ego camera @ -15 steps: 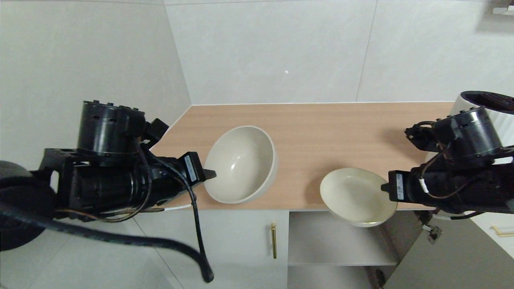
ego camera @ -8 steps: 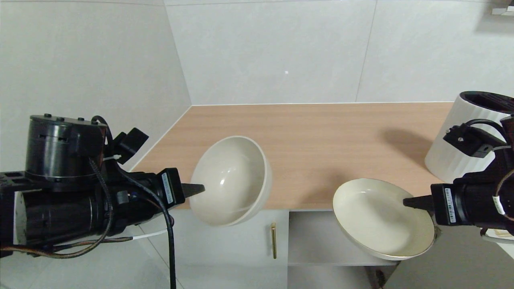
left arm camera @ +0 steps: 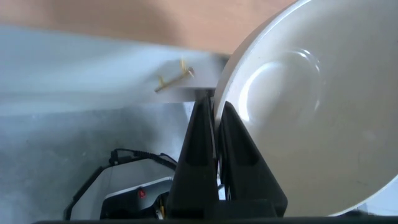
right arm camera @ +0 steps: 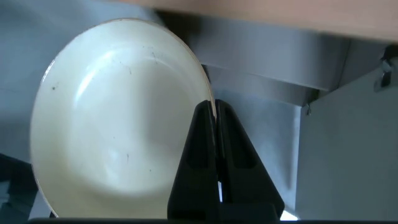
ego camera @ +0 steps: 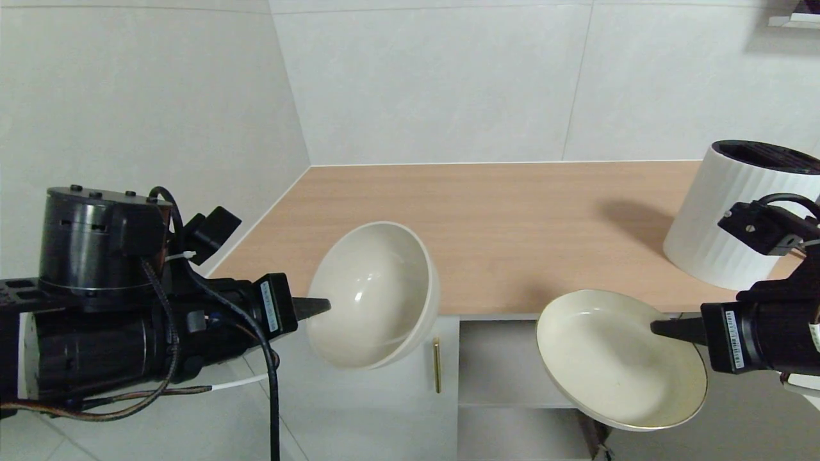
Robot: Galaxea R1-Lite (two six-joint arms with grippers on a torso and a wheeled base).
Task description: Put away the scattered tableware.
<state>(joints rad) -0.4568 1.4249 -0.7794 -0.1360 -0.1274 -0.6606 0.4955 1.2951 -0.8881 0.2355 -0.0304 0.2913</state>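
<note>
— So, what do the 2 dishes look like?

— Both are plain cream and glossy. The bowl (ego camera: 373,294) is deep and round, tipped so that its hollow faces up and toward the robot's left. The plate (ego camera: 618,358) is shallow with a thin darker line along its rim, and it is tilted as well.

— Where are they?

— Neither rests on anything. The bowl hangs off the front edge of the wooden counter (ego camera: 500,218), on the robot's left, above a closed cabinet door with a brass handle (ego camera: 437,374). The plate hangs lower, on the right, in front of the open cabinet compartment (ego camera: 506,365).

— What is hard to see?

— The undersides of both dishes are turned away. From the head camera, only 1 finger of each gripper lies over the inside of its dish; the other is behind the rim. A white ribbed container (ego camera: 730,224) on the counter is partly covered by the right arm and cut off at the picture's edge.

— And the fingers?

— The left gripper (ego camera: 320,305) pinches the bowl's rim. In the left wrist view its 2 black fingers stand nearly together, with the rim's edge between them. The right gripper (ego camera: 663,329) grips the plate's rim the same way, fingers narrow, 1 on each face.
</note>
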